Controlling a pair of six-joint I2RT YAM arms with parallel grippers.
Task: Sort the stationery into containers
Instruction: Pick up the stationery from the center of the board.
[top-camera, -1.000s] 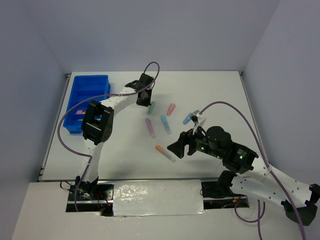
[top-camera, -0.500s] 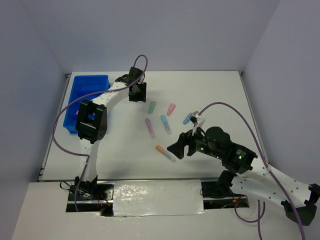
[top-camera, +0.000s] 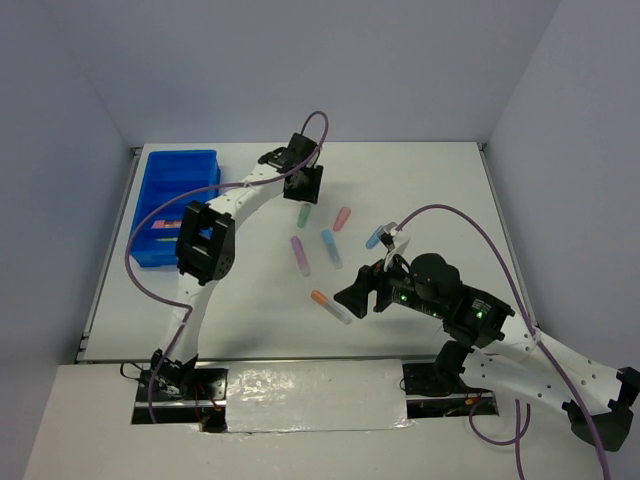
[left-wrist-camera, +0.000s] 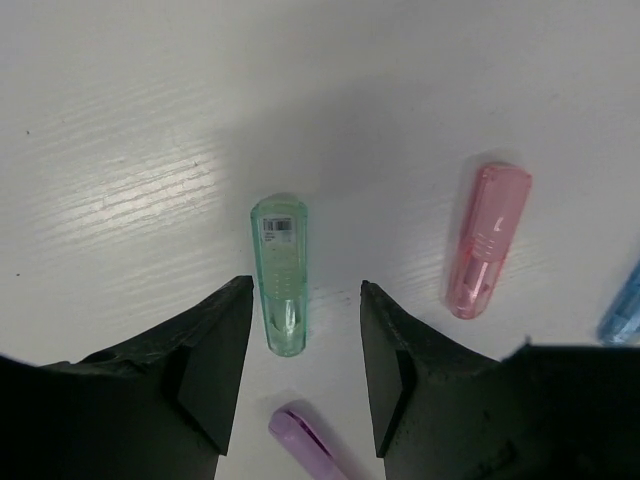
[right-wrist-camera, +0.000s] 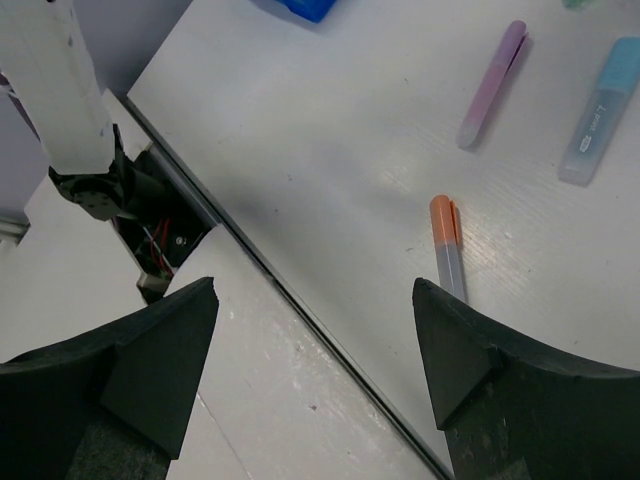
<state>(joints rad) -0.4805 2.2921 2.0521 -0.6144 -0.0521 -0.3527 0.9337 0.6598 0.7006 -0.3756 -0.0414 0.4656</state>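
While the left arm reaches far over the white table (top-camera: 430, 180), its left gripper (top-camera: 308, 186) sits just beyond a translucent green capped marker (top-camera: 304, 215) in the top view. The bright blue rectangular plastic tray (top-camera: 181, 159) lies at the far left edge, well apart from the loose stationery. That stationery is the green marker, a pink capped marker (top-camera: 342, 218), a purple marker (top-camera: 300, 255), a light blue marker (top-camera: 331, 249), another blue marker and an orange-capped grey pen (top-camera: 330, 305). The right gripper (top-camera: 356, 294) hovers well above the table.

Seen from the left wrist, the left gripper (left-wrist-camera: 305, 300) has its black fingers (left-wrist-camera: 215, 350) spread apart. The green marker (left-wrist-camera: 279, 275) lies flat with its near end between them. The pink marker (left-wrist-camera: 488, 240) lies to the right, outside the jaws.

From the right wrist, the right gripper (right-wrist-camera: 315, 335) is spread wide and holds nothing. The orange-capped pen (right-wrist-camera: 447, 250) lies ahead of it, nearer the right-hand finger. The purple marker (right-wrist-camera: 492, 85) and light blue marker (right-wrist-camera: 598, 110) lie farther off, and a corner of the tray (right-wrist-camera: 300, 8) shows at the top edge.
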